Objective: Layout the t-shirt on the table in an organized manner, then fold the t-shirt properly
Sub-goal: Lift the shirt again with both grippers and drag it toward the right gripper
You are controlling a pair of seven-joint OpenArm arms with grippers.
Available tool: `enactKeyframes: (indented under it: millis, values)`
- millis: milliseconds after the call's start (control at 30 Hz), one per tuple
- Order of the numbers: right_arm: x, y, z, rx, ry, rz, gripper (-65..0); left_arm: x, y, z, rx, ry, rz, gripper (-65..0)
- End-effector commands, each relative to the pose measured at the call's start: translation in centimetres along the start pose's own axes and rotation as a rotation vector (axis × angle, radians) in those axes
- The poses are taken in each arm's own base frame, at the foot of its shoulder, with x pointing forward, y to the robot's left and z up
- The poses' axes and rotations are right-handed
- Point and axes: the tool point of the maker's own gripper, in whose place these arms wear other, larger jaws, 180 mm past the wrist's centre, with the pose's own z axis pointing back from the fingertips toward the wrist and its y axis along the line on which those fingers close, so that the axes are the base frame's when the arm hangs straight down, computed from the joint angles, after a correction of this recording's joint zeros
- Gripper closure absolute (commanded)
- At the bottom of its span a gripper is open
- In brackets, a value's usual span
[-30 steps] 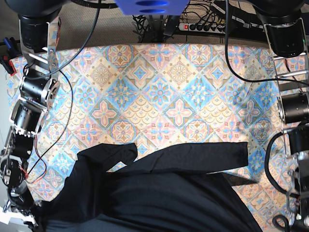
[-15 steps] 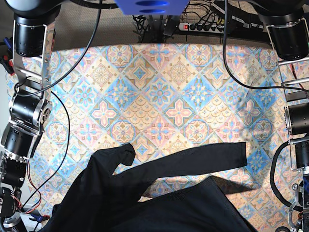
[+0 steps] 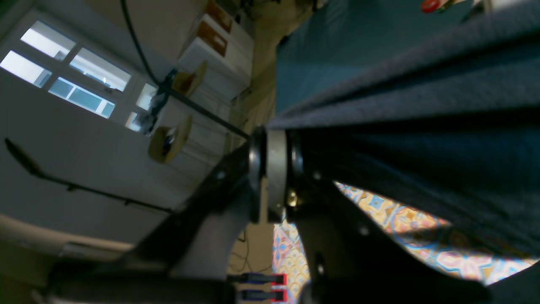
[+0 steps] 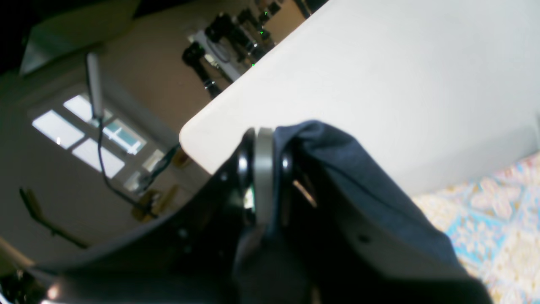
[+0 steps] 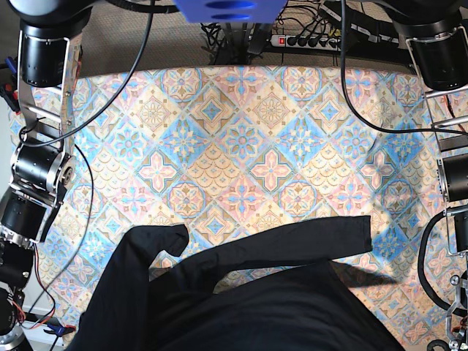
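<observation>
The black t-shirt (image 5: 248,292) hangs low over the near side of the worktop (image 5: 241,139), most of its body bunched at the bottom edge of the base view. One sleeve (image 5: 292,245) reaches out as a long flat band toward the robot's left side, and the other sleeve (image 5: 157,241) curls up short on the robot's right side. Nearly all of the patterned cloth beyond it lies bare.

Both arms have the shirt. In the left wrist view the left gripper (image 3: 274,169) has its jaws closed tight on an edge of dark fabric, which stretches away taut from the pinch. In the right wrist view the right gripper (image 4: 263,177) is likewise clamped on a fold of the shirt, the cloth draping down from the jaws. Which part of the garment each has, hem or shoulder, I cannot tell.

This looks like the spreading stage, with folding not yet begun. To do it well, I would say the two arms need to travel evenly and keep the held edge taut between them, then lower the shirt onto the open middle of the worktop. The curled sleeve looks likely to land doubled over unless the cloth is dragged flat as it settles.
</observation>
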Motion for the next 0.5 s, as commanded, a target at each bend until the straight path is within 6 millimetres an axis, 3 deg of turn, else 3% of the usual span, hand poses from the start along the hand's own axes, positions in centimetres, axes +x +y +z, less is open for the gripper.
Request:
enactKeyframes:
  millis: [0,67,133,200,467]
  values:
    - [4.5,3.5,0.6,0.081,-0.104,0.045,0.0,2.4,2.4,1.0,0.051,-0.066,0.023,0.0]
    - [5.2,5.2,1.2,0.114,-0.118,0.082,0.0,2.4,2.4,1.0,0.053,-0.067,0.023,0.0]
    - [4.2,5.2,2.0,0.118,-0.115,0.104,0.0,2.4,2.4,1.0,0.053,-0.067,0.023,0.0]
    - [3.4,4.6,3.2,0.113,-0.124,0.125,0.0,2.4,2.4,1.0,0.052,-0.070,0.024,0.0]
    - [4.6,1.1,11.6,0.023,-0.226,0.271,0.0,3.4,2.5,1.1,0.054,-0.126,0.022,0.0]
